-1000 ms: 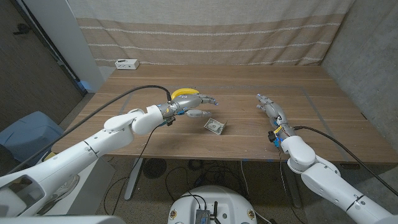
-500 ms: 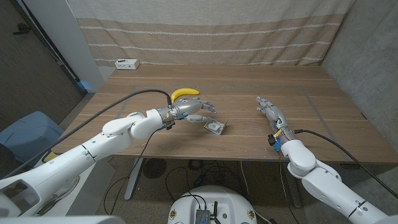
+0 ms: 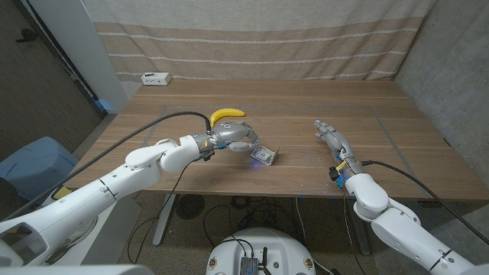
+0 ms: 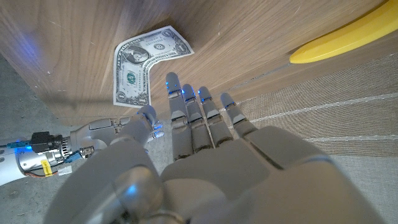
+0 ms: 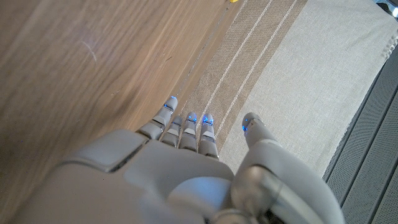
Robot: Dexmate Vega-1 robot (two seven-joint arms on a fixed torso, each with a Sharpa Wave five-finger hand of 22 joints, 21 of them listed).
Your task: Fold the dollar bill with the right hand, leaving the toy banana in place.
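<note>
- The dollar bill (image 3: pixel 264 156) lay on the wooden table (image 3: pixel 397 114), near the front edge and about midway between the side edges; in the left wrist view it looked bent into an L, one end of it sticking up.
- The toy banana (image 3: pixel 227 114) sat further back toward the table's far edge, apart from the bill — not touching it.
- The left hand (image 3: pixel 238 138) was the nearer one by far: it hung just beside the bill on the bill's left, between bill and banana, fingers half curled and close together, holding nothing. Whether its fingertips (image 4: pixel 186 94) touched the bill could not be told; the wrist view showed a sliver of bare wood between them.
- The right hand (image 3: pixel 331 135) stood well apart, toward the right side edge, fingers straight and slightly spread, empty.
- From the right hand the bill lay toward the robot's left and slightly nearer the front edge; nothing stood on the wood between the two.
- The bill's long axis ran slantwise, roughly from the left-back toward the front edge — judged, a sideways reach by the right hand would meet its right end first.
- Judged risk: the left hand crowded the bill's left side, close to where a fold would land.
</note>
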